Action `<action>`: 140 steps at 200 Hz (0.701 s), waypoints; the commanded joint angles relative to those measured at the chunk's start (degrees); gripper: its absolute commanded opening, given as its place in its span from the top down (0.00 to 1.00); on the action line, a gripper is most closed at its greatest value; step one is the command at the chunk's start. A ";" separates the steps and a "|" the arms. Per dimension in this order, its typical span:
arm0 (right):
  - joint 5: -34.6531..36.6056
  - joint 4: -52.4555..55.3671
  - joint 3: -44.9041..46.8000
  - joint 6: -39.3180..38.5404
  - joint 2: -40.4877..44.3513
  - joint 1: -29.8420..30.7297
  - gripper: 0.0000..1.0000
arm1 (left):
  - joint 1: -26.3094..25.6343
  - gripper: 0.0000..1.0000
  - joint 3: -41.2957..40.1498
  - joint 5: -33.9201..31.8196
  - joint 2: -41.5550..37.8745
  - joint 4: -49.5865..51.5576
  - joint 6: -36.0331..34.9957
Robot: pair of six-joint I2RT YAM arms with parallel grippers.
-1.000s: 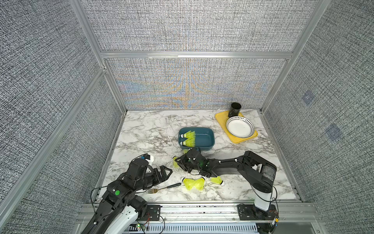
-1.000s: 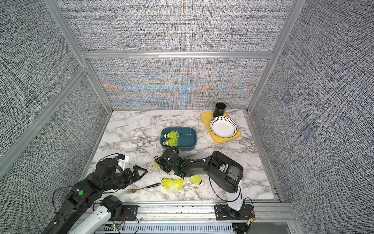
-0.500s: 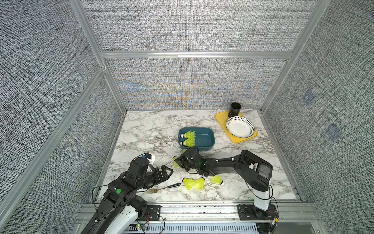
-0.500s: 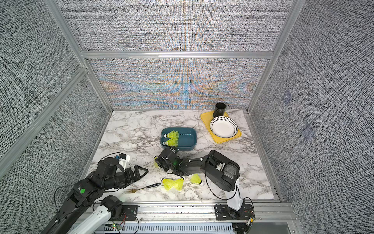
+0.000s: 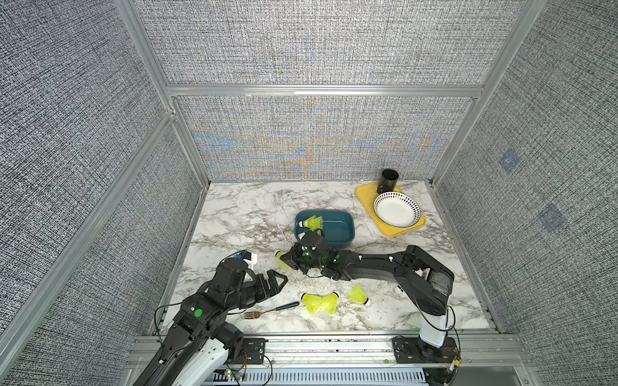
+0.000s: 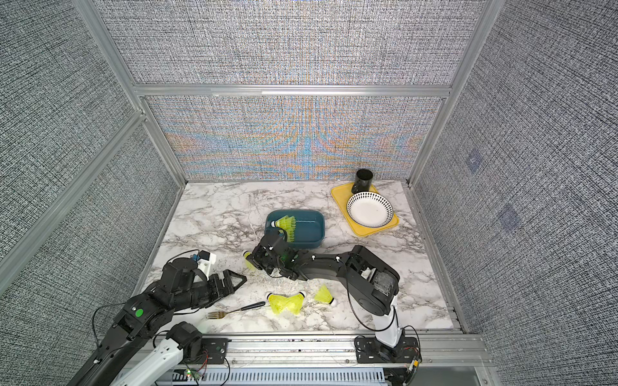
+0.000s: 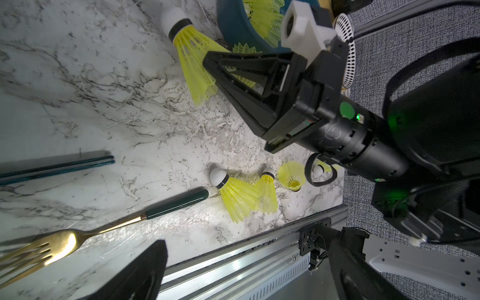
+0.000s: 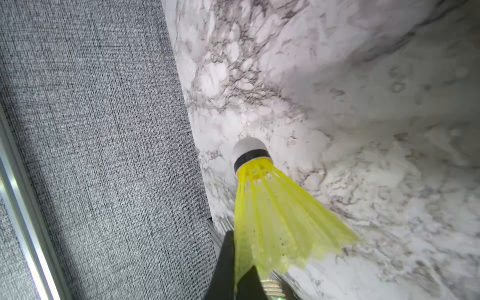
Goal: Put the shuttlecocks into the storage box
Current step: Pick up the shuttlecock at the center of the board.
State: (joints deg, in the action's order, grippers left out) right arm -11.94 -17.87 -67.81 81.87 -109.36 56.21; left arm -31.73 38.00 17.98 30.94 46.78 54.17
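The left arm (image 5: 214, 300) and right arm (image 5: 378, 267) are black with white lower links and green dots.

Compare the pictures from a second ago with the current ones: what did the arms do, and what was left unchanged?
The right gripper shut on the skirt of the shuttlecock lying on the table near the storage box and lifted it. The left gripper stayed open, about where it was. The three shuttlecocks near the front edge, the fork and those in the box did not move.
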 commanded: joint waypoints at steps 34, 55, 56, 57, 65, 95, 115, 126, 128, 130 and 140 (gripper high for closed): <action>-1.64 16.54 -6.91 -17.37 4.79 -2.06 1.00 | 0.04 0.00 2.33 -0.40 5.19 -7.75 0.93; -1.16 22.68 -9.44 -23.26 6.54 -3.52 1.00 | 0.00 0.00 3.97 -0.14 8.21 -10.29 1.02; -1.11 22.95 -9.53 -23.43 6.58 -3.58 1.00 | 0.00 0.00 4.03 -0.14 8.32 -10.39 1.07; -1.13 23.18 -9.62 -23.73 6.73 -3.70 1.00 | 0.00 0.00 4.07 -0.09 8.56 -10.48 1.04; -1.07 25.32 -10.17 -25.15 7.38 -4.53 1.00 | 0.00 0.00 4.65 0.17 9.98 -11.51 1.20; -0.65 32.38 -11.61 -33.68 9.99 -7.78 1.00 | 0.00 0.00 7.36 0.83 14.60 -14.46 1.03; -0.71 36.62 -12.23 -38.00 11.71 -10.78 1.00 | 0.00 0.00 9.50 0.96 17.58 -15.91 0.54; -1.10 38.16 -12.14 -40.11 12.58 -12.64 1.00 | 0.00 0.00 10.41 1.04 19.30 -16.86 0.49; -1.18 38.54 -12.16 -40.40 12.77 -12.99 1.00 | 0.00 0.00 10.53 1.08 19.52 -17.11 0.45; -1.22 38.81 -12.17 -40.83 12.94 -13.30 1.00 | 0.00 0.00 10.70 1.09 19.91 -17.24 0.44; -1.71 40.21 -12.17 -42.57 13.55 -15.23 1.00 | 0.00 0.00 11.46 1.00 21.36 -17.75 0.36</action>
State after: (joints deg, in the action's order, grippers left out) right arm -13.30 15.97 -79.61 46.85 -97.12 43.88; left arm -31.73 47.90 18.37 49.80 32.42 55.48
